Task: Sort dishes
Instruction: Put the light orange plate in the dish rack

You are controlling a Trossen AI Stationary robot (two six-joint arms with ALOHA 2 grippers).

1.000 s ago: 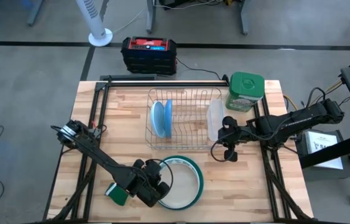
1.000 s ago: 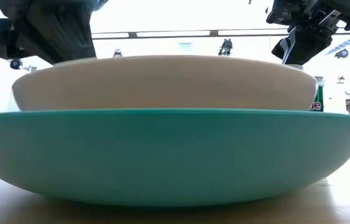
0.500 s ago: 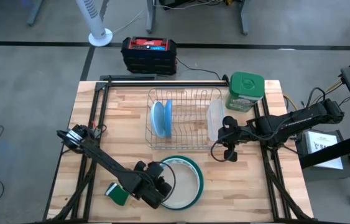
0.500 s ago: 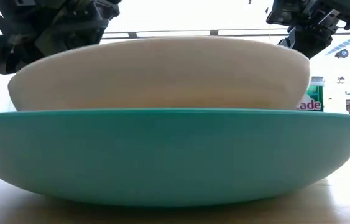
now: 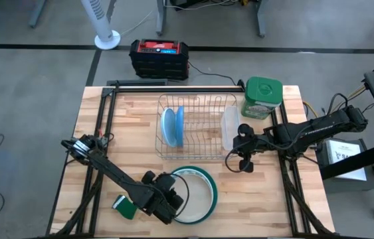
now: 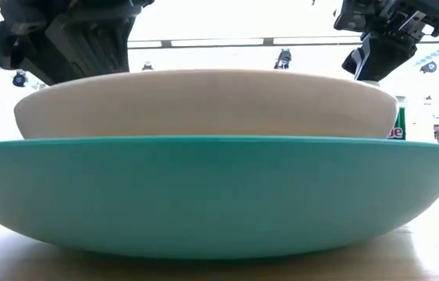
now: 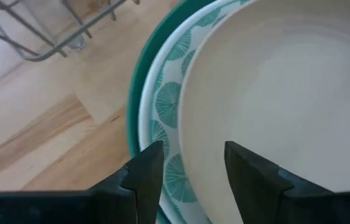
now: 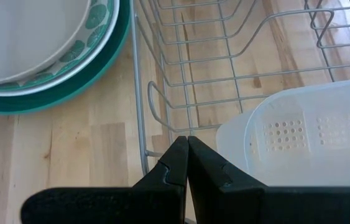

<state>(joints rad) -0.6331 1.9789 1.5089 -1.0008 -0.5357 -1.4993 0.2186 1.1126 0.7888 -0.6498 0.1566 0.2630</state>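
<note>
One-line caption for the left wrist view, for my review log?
Left pincer, open, straddles the rim of the cream plate nested in the teal-rimmed plate, beside the wire rack.

Colours and patterns. Largest round plate (image 5: 206, 180): plain teal-green outer wall and edge. White-rimmed round plate nested in it: a white inner band printed in teal fan-shaped motifs. Mid-sized round plate (image 7: 286, 93) nested in it: plain cream, unpatterned. Smaller round plates (image 5: 171, 125) on edge in the rack: light blue. Wire dish rack (image 5: 196, 101): bare silver-grey metal. Perforated plastic cutlery holder (image 8: 311, 140) at the rack's end: translucent white, dotted with small holes. Clear container with lid (image 5: 262, 97): green lid. Small sponge (image 5: 127, 209): dark green. Wooden table top (image 5: 133, 126): pale blond planks with darker brown streaks. Both robot arms and their grippers, left gripper (image 7: 190, 177) and right gripper (image 8: 187, 163): black.
</note>
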